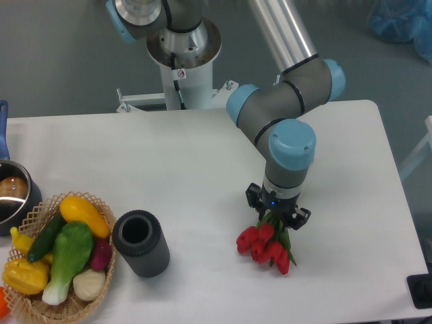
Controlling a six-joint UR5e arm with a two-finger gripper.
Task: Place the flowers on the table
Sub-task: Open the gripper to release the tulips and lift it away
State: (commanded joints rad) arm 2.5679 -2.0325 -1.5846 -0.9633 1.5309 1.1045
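A fixed camera looked down on a white surface (202, 162) with a robot arm reaching over its right half. The tool (277, 217) pointed straight down, just above the flowers (264, 245), a small bunch of red blooms lying low on the surface toward the front right, well apart from everything else. Their green stems ran up beneath the tool, so the tool hid the place where it met them.

The step in hand appeared to be setting the bunch down. To do it well, the blooms and stems should rest fully on the surface before the tool lets go, and the tool should then lift straight up so that it does not drag the stems or roll the bunch.

The tool's dark fingers splayed a little to either side of the stems. Whether they pinched the stems or had already spread clear of them could not be told from this view.

At the front left stood a dark cylinder (140, 242), open at the top, beside a wicker basket (104, 266) of vegetables. A metal pot (13, 196) sat at the left edge.
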